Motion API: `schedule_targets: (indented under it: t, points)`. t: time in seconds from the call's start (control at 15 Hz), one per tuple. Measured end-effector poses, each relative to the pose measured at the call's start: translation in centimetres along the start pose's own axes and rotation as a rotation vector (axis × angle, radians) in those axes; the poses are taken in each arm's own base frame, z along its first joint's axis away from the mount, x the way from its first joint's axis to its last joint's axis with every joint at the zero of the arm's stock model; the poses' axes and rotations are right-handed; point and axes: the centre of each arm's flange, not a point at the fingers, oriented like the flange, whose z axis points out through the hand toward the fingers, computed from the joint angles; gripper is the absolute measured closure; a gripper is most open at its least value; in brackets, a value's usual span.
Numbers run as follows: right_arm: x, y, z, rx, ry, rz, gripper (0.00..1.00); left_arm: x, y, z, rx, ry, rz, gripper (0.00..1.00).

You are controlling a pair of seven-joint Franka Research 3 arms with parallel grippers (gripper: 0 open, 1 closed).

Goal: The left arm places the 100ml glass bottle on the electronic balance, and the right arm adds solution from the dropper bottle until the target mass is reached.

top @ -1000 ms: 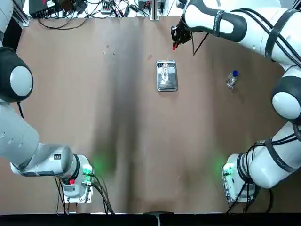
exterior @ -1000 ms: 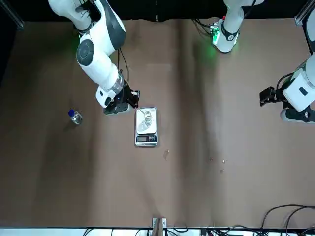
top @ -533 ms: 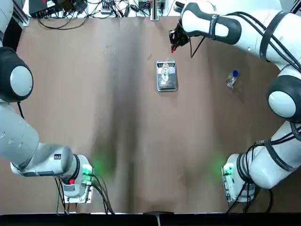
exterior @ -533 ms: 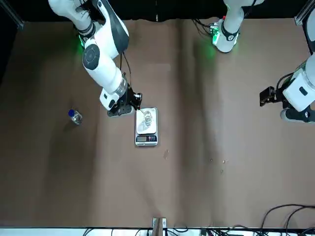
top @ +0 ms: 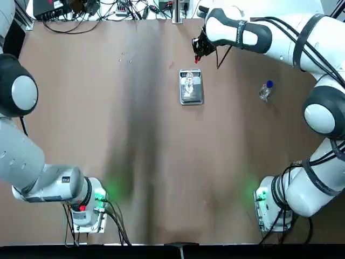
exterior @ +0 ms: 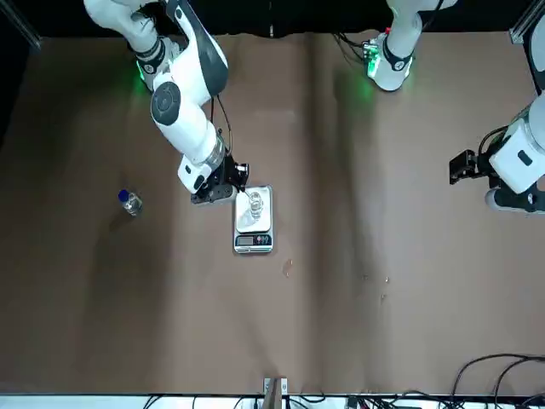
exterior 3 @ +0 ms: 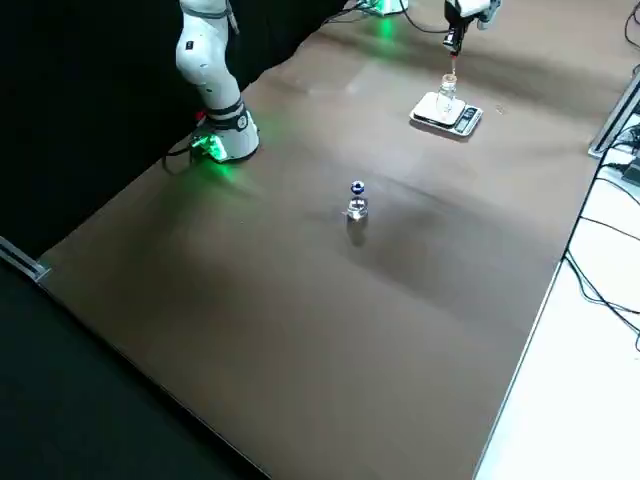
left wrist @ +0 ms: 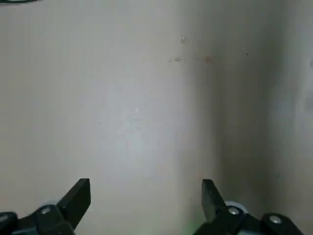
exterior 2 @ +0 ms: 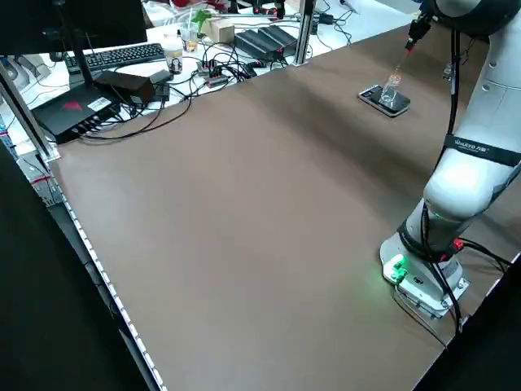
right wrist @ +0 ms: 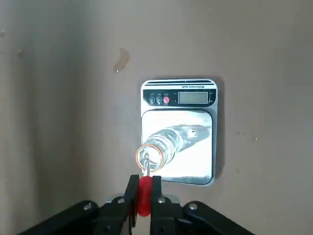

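Now sits slightly nearer the electronic balance (right wrist: 190, 169) with right gripper (right wrist: 144, 181), pinching red dropper bulb (right wrist: 145, 198), tip down. Seems aligned for dosing; next, squeeze gently above 100ml glass bottle (right wrist: 169, 142), upright on the balance, mouth up, axis vertical. Left gripper (left wrist: 146, 184) parked well left of the balance, fingers spread.

red dropper bulb (right wrist: 145, 196), brown table (right wrist: 264, 161), silver-grey balance (right wrist: 214, 142)

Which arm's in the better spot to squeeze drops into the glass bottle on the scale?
Likely the right: its tool grips the red dropper with the tip at the glass bottle's mouth. The left tool holds nothing.
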Motion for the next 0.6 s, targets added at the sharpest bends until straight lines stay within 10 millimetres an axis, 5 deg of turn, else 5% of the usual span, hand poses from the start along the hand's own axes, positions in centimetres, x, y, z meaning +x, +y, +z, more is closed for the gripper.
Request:
schedule_targets:
  t: [0.6]
  points:
    - [0.11,0.31,1.06,-0.02,-0.009,-0.005,0.89,0.0,0.0,0.02,0.0,0.0,0.0,0.0]
